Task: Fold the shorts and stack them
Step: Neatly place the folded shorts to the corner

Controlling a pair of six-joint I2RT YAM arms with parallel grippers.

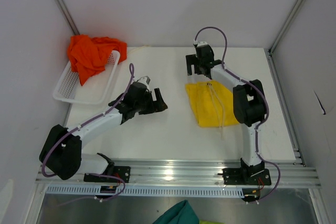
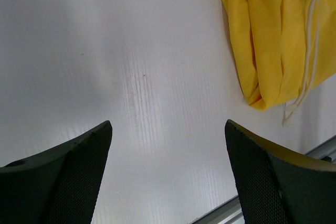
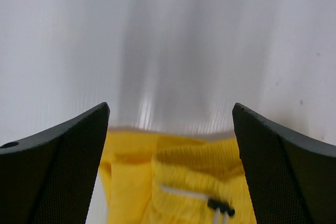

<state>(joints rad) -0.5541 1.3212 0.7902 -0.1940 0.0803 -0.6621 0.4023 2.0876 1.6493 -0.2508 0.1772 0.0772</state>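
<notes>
Here the left gripper [image 1: 159, 102] hangs low over bare white table [image 1: 157, 135], its jaws spread wide with nothing between them. In its wrist view only table surface shows between the two dark fingers [image 2: 79, 177]. The yellow shorts [image 2: 278, 35] lie off to its right, near but apart, with a folded corner and white drawstrings [image 2: 310, 51] trailing toward the metal rail. There is open table all around this gripper.

The right gripper [image 1: 199, 69] is also spread wide and empty. It stands at the far edge of the yellow shorts [image 1: 210, 106]. Between its fingers [image 3: 58, 171] the gathered waistband [image 3: 194, 166] and a cord with small dark ends [image 3: 220, 209] fill the lower frame, and clear table runs on beyond. Whether the fingertips touch the cloth cannot be told.

The yellow pair lies flat right of centre, partly covered on its right side by the right arm [image 1: 249, 103]. The orange-red shorts [image 1: 92, 53] sit crumpled in the far left corner, draped over the far end of a white mesh basket [image 1: 89, 94] close against the left wall. Their shape and any label are lost in the folds.

The rail [image 1: 178, 169] runs along the near edge. Below it a teal-green cloth [image 1: 176, 216] is cut off by the frame.
</notes>
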